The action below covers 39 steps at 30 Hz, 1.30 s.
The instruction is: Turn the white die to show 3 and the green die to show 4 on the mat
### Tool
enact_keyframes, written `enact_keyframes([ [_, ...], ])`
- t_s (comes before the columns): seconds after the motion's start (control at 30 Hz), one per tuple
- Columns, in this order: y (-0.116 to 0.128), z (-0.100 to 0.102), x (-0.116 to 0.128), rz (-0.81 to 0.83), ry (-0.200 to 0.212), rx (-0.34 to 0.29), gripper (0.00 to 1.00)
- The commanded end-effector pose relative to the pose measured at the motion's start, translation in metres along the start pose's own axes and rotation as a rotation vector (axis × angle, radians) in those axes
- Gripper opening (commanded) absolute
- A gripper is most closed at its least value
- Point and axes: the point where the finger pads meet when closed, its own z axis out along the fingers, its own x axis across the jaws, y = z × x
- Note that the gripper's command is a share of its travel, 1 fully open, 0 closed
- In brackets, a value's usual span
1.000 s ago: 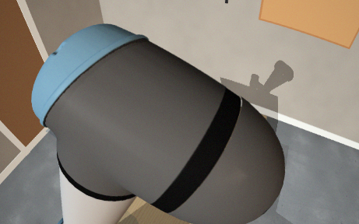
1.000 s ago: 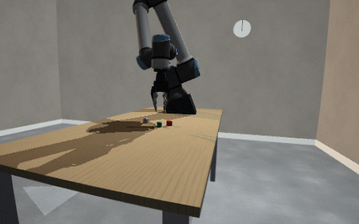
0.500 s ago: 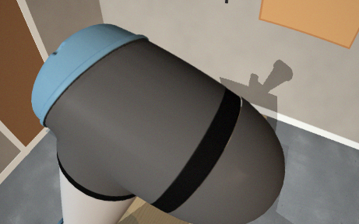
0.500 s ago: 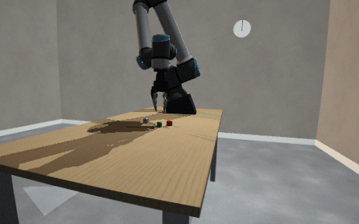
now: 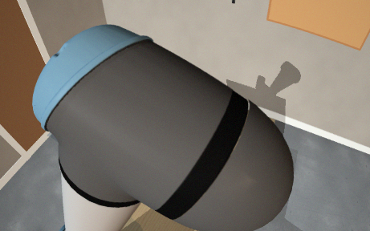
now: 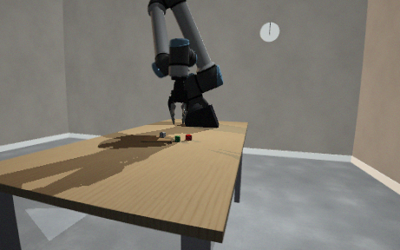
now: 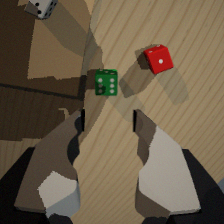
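In the wrist view the green die [image 7: 106,82] lies flat on the wooden table, just past my fingertips and beside the mat's right edge. The red die [image 7: 159,58] lies further right and shows one pip. The white die [image 7: 41,7] sits on the tan mat [image 7: 55,55] at the top left, partly cut off. My gripper [image 7: 108,111] hangs above the table, its fingers partly closed with a gap and nothing between them. The exterior view shows my gripper [image 6: 177,117] above the white die [image 6: 162,134], green die [image 6: 177,138] and red die [image 6: 188,137].
The arm's shadow falls across the mat and the table's left part. The arm's base [image 6: 200,115] stands on the table behind the dice. The top view is blocked by an arm link [image 5: 160,132].
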Motion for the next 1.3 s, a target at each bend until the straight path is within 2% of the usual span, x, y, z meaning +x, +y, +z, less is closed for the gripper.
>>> enact_keyframes([
  [0.0,0.002,0.001,-0.002,0.0,-0.002,-0.001,0.24],
  [1.27,0.002,0.044,-0.003,0.0,-0.001,-0.001,0.24],
])
